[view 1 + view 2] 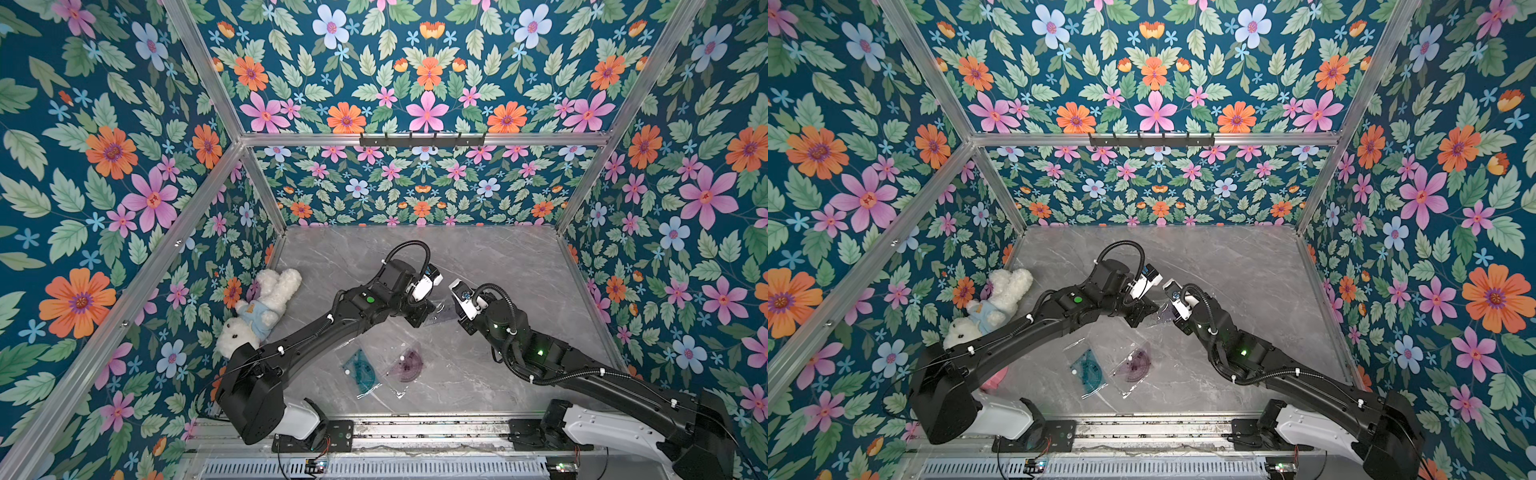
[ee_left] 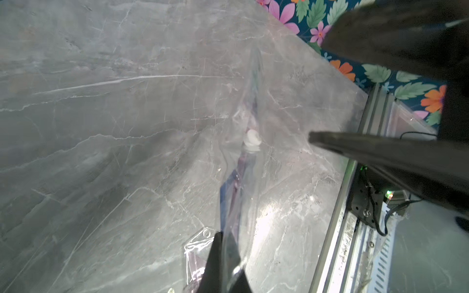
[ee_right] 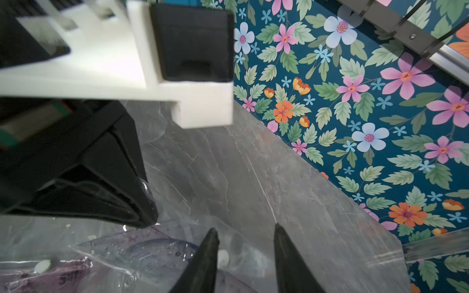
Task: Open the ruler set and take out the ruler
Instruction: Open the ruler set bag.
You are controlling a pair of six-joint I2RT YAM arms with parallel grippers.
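Observation:
The ruler set is a clear plastic pouch with a white snap button, raised off the grey marble table near its middle. My left gripper is shut on one edge of the pouch. In both top views the pouch hangs between the two grippers. My right gripper stands open just above the pouch's flap, fingers apart on either side of it. Purple and blue rulers show through the plastic, still inside. The left gripper and right gripper are close together.
Two more pouches lie flat nearer the front: a teal one and a purple one. A white plush bunny lies against the left wall. Floral walls enclose three sides, and an aluminium rail runs along the front.

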